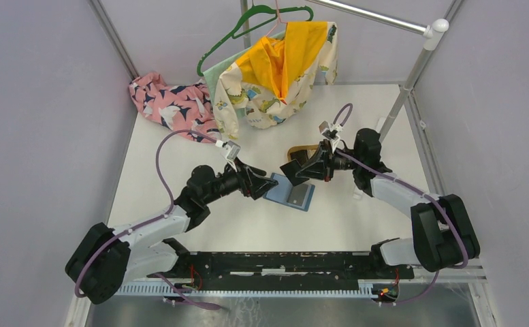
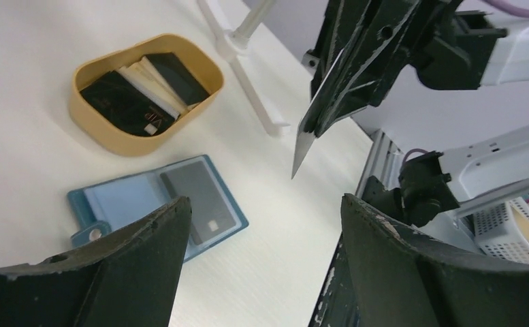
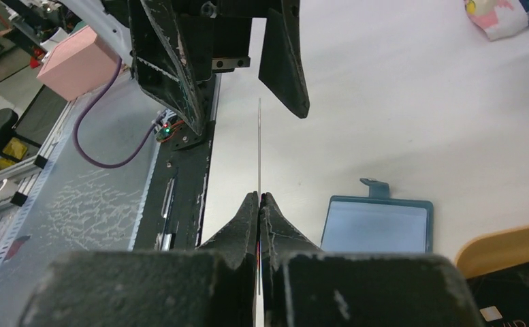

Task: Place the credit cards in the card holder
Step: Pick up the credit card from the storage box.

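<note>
The teal card holder lies open on the white table, a grey card in its right pocket. It also shows in the top view and the right wrist view. My right gripper is shut on a thin credit card, seen edge-on and held in the air above the table. That card points toward my left gripper, which stands open with nothing between its fingers. More credit cards, dark and pale, lie in the oval tan tray.
Children's clothes on a green hanger and a pink garment lie at the back. A white rack pole stands at the right. The black base rail runs along the near edge.
</note>
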Tool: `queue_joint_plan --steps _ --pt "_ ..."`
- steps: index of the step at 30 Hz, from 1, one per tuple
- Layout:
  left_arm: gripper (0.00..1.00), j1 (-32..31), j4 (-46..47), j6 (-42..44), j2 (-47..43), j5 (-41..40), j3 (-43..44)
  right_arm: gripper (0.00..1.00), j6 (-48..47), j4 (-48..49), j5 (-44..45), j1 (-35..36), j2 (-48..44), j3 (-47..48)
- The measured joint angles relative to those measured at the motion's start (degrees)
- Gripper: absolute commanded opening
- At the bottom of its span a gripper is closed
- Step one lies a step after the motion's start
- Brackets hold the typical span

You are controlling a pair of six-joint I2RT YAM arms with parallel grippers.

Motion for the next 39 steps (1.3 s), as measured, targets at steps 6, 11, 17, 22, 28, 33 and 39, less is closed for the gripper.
queue_joint_plan --steps 6,11,17,22,28,33,39 --pt "0.82 0.0 8.9 -1.4 1.3 4.2 -0.5 0.00 -1.0 0.5 -1.9 1.9 -0.3 0.0" --pt "0.74 -0.1 14.0 -2.7 3.0 7.6 -0.3 0.00 -3.5 -1.3 -2.9 3.5 -0.3 0.0" --pt "0.57 -0.5 15.7 -2.9 6.4 10.3 0.9 0.00 -4.9 -2.7 -3.5 4.3 -0.3 0.0" --pt "0.02 -1.4 16.7 -4.0 8.5 11.9 2.1 0.01 -5.2 -3.1 -3.7 4.7 -0.3 0.0" --pt "0.02 -1.4 10.3 -1.7 8.9 13.1 5.2 0.27 -10.9 -10.0 -4.6 4.8 -0.5 1.5" --pt "0.02 -1.4 -4.4 6.0 6.6 13.5 12.6 0.22 -28.1 -25.9 -3.3 5.0 -0.8 6.1" --pt "0.33 -1.4 -11.5 10.6 5.9 14.9 15.9 0.00 -34.5 -33.0 -2.6 5.2 -1.0 6.2"
